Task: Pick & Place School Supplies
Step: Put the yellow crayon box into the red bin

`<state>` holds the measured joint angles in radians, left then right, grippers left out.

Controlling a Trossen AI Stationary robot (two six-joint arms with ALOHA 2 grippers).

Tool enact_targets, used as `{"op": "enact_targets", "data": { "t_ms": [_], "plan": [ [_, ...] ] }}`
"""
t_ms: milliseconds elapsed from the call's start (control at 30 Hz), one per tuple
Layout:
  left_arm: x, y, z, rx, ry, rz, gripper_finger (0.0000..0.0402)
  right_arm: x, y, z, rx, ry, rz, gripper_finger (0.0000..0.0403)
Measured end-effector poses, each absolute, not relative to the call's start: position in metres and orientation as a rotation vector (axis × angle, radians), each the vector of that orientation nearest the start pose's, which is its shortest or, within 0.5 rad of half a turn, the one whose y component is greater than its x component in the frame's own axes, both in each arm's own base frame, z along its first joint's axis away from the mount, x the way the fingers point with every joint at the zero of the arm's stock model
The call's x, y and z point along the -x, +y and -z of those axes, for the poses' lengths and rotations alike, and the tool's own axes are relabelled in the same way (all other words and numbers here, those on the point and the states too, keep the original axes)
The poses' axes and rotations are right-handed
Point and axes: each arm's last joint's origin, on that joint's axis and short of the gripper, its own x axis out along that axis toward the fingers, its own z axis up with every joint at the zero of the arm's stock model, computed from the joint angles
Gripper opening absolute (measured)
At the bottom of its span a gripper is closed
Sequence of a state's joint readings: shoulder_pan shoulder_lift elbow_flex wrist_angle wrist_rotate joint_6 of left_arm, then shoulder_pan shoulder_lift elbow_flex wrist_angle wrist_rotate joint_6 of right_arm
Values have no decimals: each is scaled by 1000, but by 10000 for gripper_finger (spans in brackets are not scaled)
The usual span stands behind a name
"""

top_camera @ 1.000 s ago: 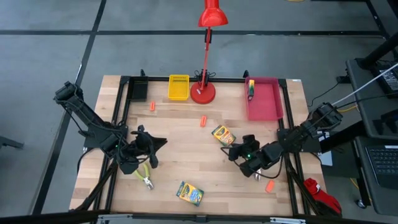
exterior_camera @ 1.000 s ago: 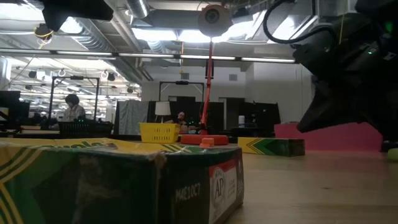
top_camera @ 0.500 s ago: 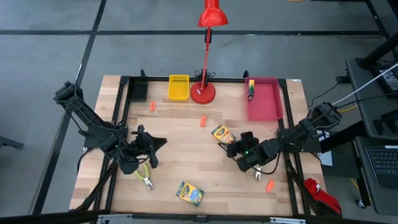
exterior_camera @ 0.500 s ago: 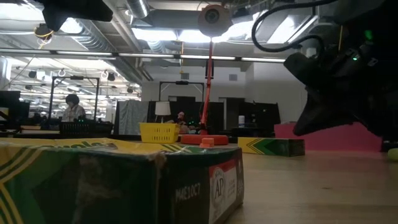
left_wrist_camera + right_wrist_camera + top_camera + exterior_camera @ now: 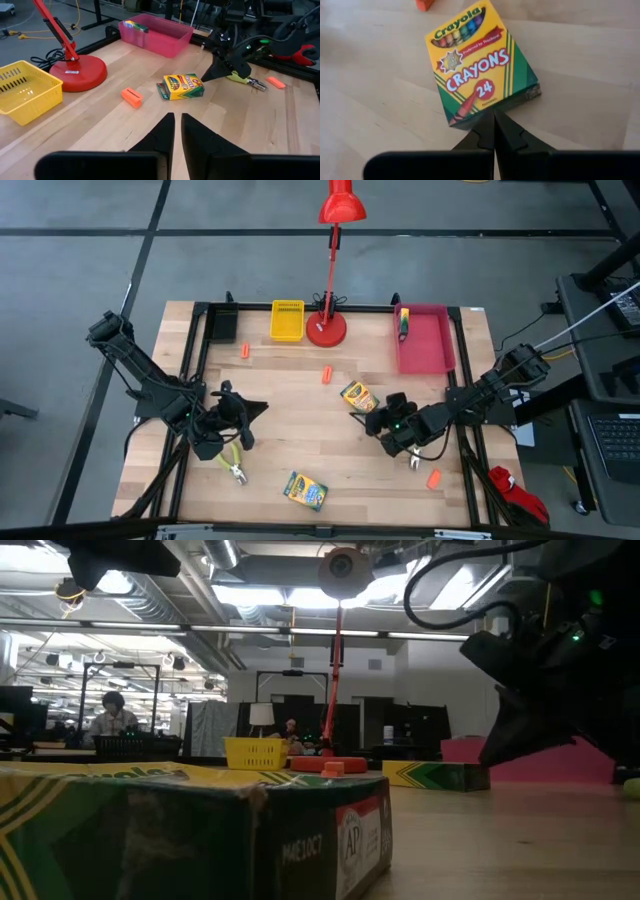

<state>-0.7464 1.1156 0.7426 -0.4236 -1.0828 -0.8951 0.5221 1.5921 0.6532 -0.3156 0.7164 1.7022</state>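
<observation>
Bare wood between both arms, red lamp base (image 5: 326, 330) and trays blocking the far edge (image 5: 430, 309)

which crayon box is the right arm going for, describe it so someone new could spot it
Start at the pink tray at the table's far right, then come toward the middle of the table. The crayon box lies flat there, just beyond the shut right hand. Unlike the crayon box near the front edge, it has an orange piece close by.
</observation>
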Motion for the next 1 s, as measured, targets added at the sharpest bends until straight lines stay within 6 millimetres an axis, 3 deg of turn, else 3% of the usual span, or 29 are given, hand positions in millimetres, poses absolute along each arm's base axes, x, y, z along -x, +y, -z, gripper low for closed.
{"op": "enact_targets", "data": {
  "t_ms": [467,1000],
  "plan": [
    [-172,-124,-249,237,298,-491,22,-227,103,-123,-827,512,904,0],
    [-172,-124,-249,234,300,-492,22,-230,99,-123,-778,596,875,0]
  ]
}}
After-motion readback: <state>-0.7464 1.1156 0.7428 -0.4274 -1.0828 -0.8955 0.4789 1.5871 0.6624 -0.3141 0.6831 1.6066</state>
